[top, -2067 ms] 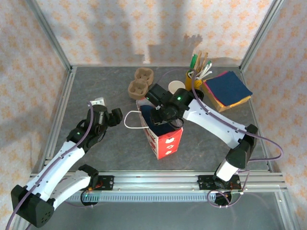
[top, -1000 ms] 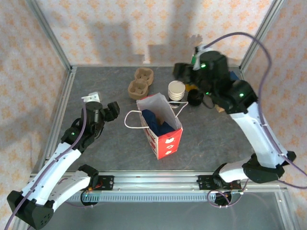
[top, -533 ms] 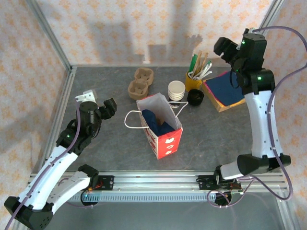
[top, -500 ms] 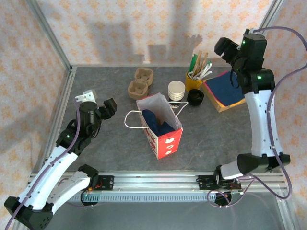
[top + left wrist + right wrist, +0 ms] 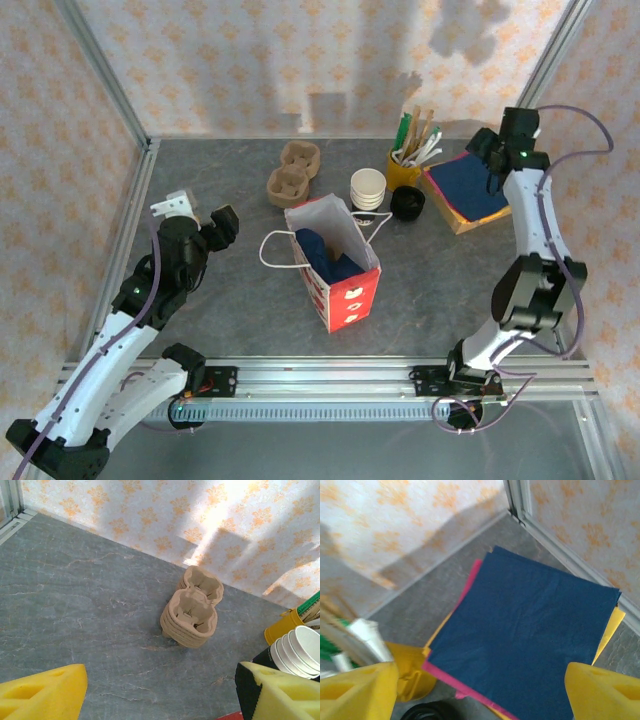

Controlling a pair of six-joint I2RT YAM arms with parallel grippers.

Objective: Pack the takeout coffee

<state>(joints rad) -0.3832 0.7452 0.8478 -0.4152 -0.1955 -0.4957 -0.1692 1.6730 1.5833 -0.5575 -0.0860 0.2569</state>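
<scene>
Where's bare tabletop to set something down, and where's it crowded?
Free: left of paper bag, nearer than carrier; between bag and front rail; right of bag. Crowded back right: white cup, yellow cup, black lid, napkins.

Grey stone-look counter (image 5: 450, 280); cream, orange-patterned walls (image 5: 200, 60) at 9, 12 and 3 o'clock, streaked with sunlight and shadow.

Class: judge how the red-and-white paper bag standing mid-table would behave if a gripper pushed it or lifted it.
The paper bag is probably light and thin-walled, so a squeeze would likely crumple it. It stands tall on a narrow base, so a high push may tip it. Its cord handles look fairly stiff.
</scene>
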